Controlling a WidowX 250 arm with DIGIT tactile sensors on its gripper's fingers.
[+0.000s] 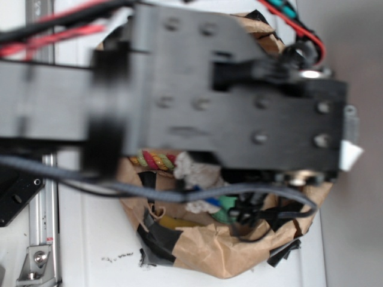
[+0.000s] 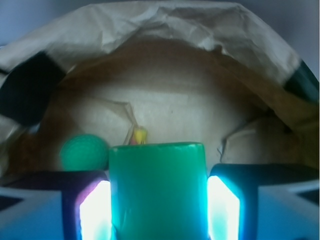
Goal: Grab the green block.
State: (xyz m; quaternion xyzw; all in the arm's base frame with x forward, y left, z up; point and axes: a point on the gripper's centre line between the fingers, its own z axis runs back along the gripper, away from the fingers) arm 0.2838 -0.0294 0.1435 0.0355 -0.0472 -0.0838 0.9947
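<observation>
In the wrist view the pincer (image 2: 158, 210) pinches the green block (image 2: 157, 190) between its two fingers (image 2: 95, 212) at the bottom centre of the frame, inside a crumpled brown paper bag (image 2: 170, 30). A round green ball (image 2: 84, 152) lies at left, just behind the block. In the exterior view the black arm (image 1: 197, 89) covers most of the bag.

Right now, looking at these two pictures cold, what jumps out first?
In the wrist view, the green block fills the lower middle, clamped between the glowing fingers of the hand. Left of it, a green ball sits inside the crumpled brown paper bag. From outside, the blurred black arm hides most of the bag.
</observation>
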